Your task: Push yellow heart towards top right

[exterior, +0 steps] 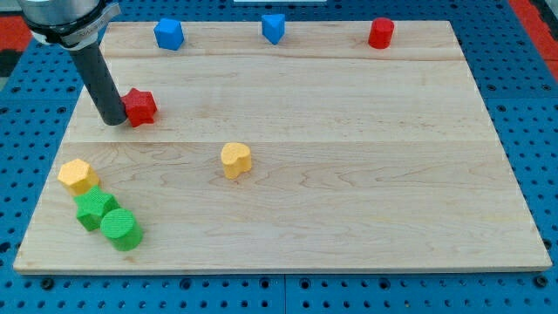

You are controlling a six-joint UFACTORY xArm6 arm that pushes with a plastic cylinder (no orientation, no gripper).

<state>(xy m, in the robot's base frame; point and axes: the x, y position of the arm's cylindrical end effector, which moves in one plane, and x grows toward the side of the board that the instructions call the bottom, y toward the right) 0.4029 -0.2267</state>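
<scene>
The yellow heart [234,160] lies a little left of the board's middle. My tip [114,120] rests on the board at the view's left, touching the left side of a red star block [139,106]. The tip is well to the upper left of the yellow heart, with bare board between them. The rod rises from the tip toward the view's top left corner.
A yellow hexagon [78,175], a green star [94,208] and a green cylinder [120,229] cluster at the bottom left. Along the top edge stand a blue block [168,34], a second blue block [274,27] and a red cylinder [380,33]. The wooden board [366,174] sits on a blue pegboard.
</scene>
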